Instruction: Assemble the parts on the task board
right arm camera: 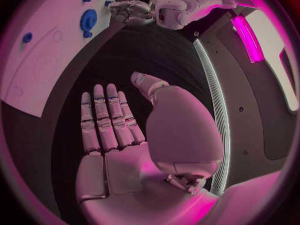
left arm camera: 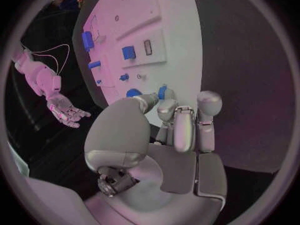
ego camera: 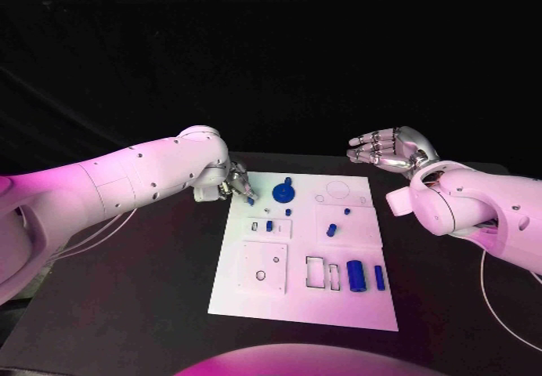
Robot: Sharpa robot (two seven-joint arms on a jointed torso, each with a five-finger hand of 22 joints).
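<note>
Two hands | left hand (ego camera: 235, 185) fingers closing on small blue part (ego camera: 250, 200) beside gear (ego camera: 283, 192) | right hand (ego camera: 388, 149) fingers spread, empty

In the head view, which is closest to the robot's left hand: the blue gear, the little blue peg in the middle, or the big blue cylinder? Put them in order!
From the left hand:
1. Blue gear, at the board's far end, just beside the fingers.
2. Little blue peg, mid-board, toward the right.
3. Big blue cylinder, at the board's near right end.

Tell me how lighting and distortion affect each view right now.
Head view: magenta light washes the task board, background black. Left wrist view: fisheye bends the board's edges behind the left hand. Right wrist view: a bright magenta strip glares beside the right hand.
</note>
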